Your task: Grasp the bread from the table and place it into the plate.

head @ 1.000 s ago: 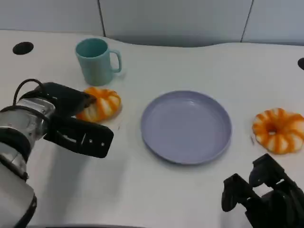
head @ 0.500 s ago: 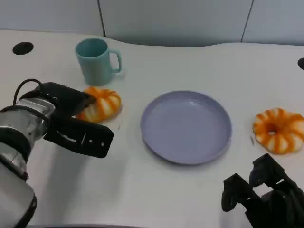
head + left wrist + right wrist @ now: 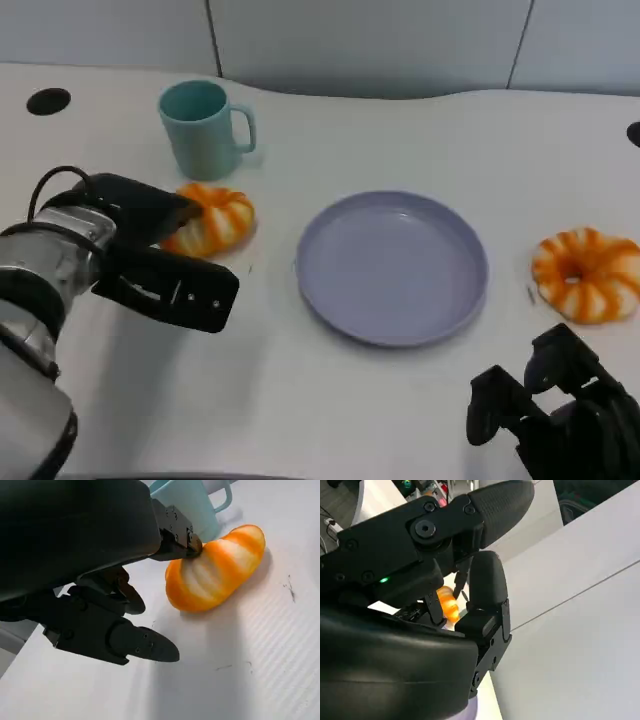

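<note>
White table (image 3: 420, 400), grey wall panels (image 3: 360, 40) behind; left hand (image 3: 165, 265) fingers spread, touching bread (image 3: 212, 218); right hand (image 3: 560, 415) curled, empty.

A white table (image 3: 400, 420) with grommet holes meets grey wall panels (image 3: 360, 40).

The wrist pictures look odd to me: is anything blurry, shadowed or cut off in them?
Left wrist view: the left hand looms large and dark, throwing a soft shadow on the table; the bread is sharp and brightly lit. Right wrist view: the right hand hides most of the other bread.
</note>
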Controlling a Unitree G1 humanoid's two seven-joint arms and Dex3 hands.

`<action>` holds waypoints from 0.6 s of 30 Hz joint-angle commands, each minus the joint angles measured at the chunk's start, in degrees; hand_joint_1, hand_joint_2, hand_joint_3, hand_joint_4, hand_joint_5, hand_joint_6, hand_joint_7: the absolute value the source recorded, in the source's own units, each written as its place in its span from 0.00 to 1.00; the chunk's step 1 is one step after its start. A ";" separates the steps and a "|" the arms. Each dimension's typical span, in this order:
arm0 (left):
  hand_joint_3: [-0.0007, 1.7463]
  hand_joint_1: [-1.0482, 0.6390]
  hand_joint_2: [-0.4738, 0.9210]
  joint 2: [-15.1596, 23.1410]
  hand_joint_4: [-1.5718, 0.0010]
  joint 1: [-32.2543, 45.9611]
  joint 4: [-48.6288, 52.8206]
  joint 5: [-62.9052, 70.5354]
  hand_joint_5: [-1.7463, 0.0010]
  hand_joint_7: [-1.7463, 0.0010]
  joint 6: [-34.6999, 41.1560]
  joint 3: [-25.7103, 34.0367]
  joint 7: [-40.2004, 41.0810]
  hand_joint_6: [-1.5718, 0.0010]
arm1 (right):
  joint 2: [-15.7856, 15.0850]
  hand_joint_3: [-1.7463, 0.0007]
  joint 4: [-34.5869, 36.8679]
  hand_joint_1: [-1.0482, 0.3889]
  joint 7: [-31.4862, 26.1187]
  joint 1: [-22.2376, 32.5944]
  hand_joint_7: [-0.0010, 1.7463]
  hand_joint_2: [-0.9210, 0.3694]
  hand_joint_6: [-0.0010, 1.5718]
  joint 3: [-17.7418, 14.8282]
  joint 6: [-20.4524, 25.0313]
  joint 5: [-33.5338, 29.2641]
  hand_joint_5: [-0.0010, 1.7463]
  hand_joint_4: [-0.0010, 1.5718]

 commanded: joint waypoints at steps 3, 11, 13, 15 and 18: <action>0.07 0.30 1.00 1.71 0.50 -0.17 0.50 0.36 1.00 1.00 0.36 -0.37 -1.14 0.56 | -0.20 1.00 0.03 0.41 -0.35 0.01 1.00 0.05 0.41 -0.34 -0.48 0.14 1.00 0.50; 0.06 0.31 1.00 5.66 0.50 -1.12 -0.26 -2.75 1.00 1.00 -6.38 2.04 -7.69 0.56 | 0.67 1.00 0.13 0.39 -2.12 -2.12 1.00 0.05 0.42 0.29 -0.75 -1.24 1.00 0.50; 0.05 0.32 1.00 6.79 0.50 -0.84 -0.37 -3.03 0.99 1.00 -8.24 2.14 -9.39 0.56 | 0.80 1.00 -0.14 0.40 -3.06 -2.52 1.00 0.05 0.42 0.40 -0.50 -1.76 1.00 0.51; 0.05 0.32 1.00 7.06 0.49 -0.81 -0.48 -3.19 0.99 1.00 -8.73 2.21 -9.91 0.55 | 0.77 1.00 -0.21 0.40 -3.35 -2.61 1.00 0.05 0.42 0.47 -0.42 -1.85 1.00 0.51; 0.05 0.33 1.00 7.13 0.49 -0.80 -0.54 -3.26 0.99 1.00 -8.87 2.24 -10.06 0.55 | 0.76 1.00 -0.23 0.41 -3.48 -2.62 1.00 0.05 0.42 0.52 -0.43 -1.90 1.00 0.51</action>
